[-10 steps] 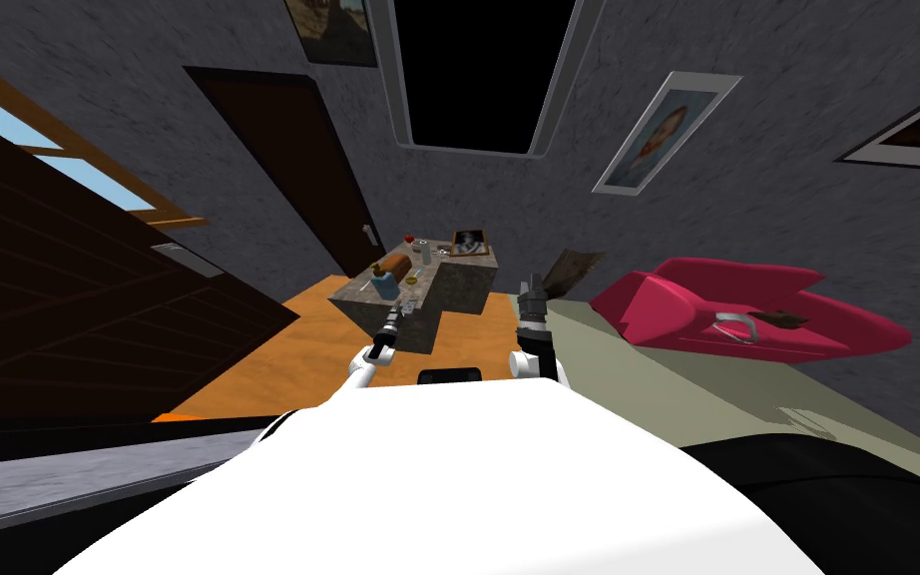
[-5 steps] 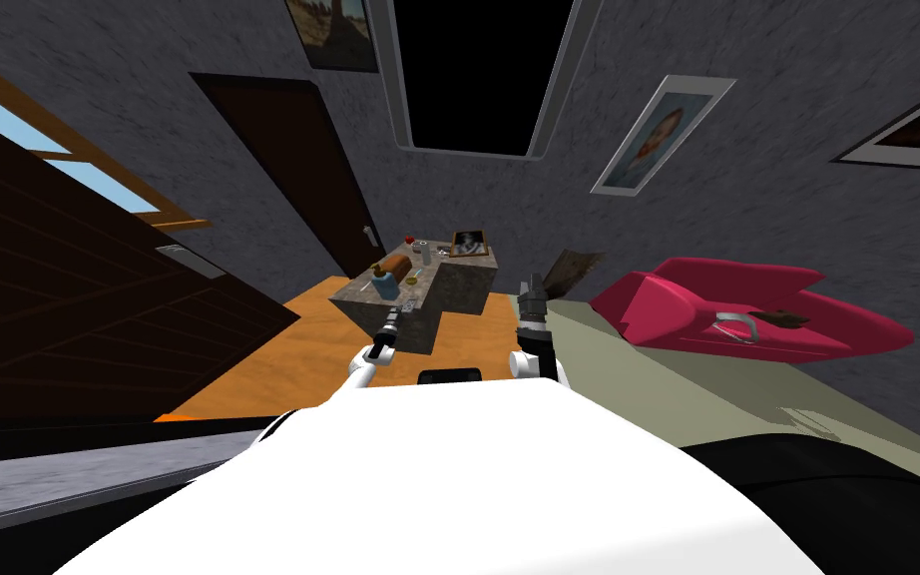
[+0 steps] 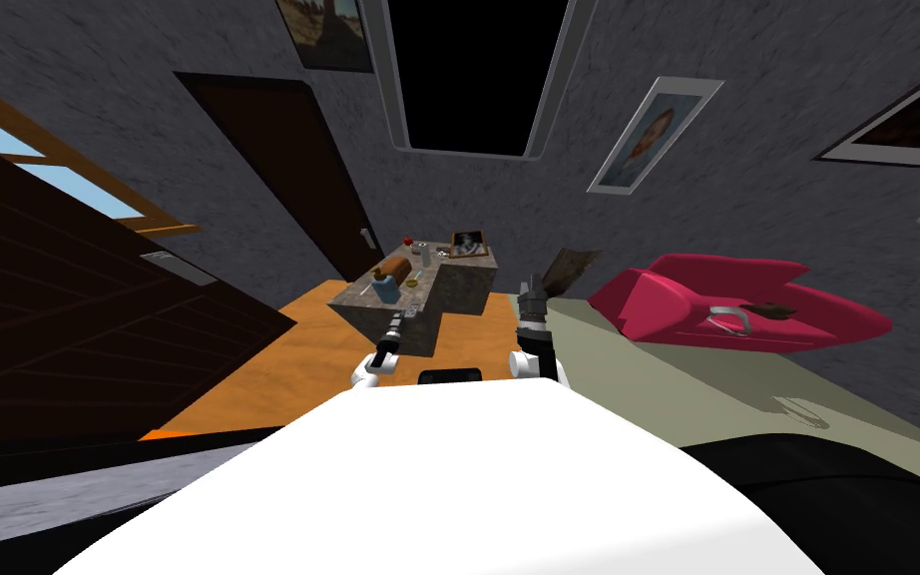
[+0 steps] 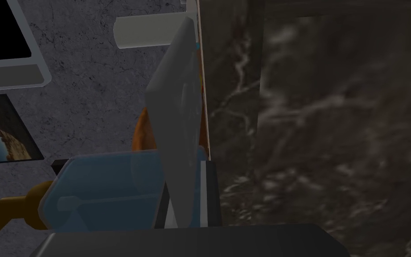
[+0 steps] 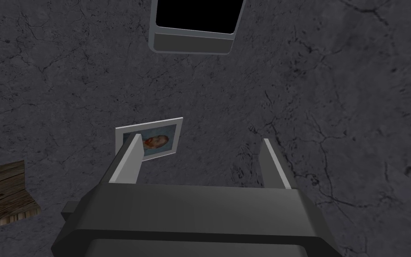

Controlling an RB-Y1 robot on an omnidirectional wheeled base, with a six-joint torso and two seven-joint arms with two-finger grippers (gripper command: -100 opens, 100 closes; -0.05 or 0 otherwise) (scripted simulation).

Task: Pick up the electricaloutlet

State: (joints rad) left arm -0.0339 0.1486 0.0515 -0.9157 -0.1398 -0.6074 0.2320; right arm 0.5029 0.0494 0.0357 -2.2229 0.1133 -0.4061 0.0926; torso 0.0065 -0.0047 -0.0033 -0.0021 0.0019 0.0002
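At the near edge of the marble table [image 3: 463, 285], left gripper [image 3: 403, 321] pinches the flat grey electrical outlet [image 4: 178, 102] between its fingers, just beside a blue container [image 4: 106, 187]. Right gripper [image 5: 199, 139] upright off the table's right side, fingers spread.

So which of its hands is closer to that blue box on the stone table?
Left. The left gripper is right beside the blue box at the near edge of the table; the right gripper hangs off to its side, well apart.
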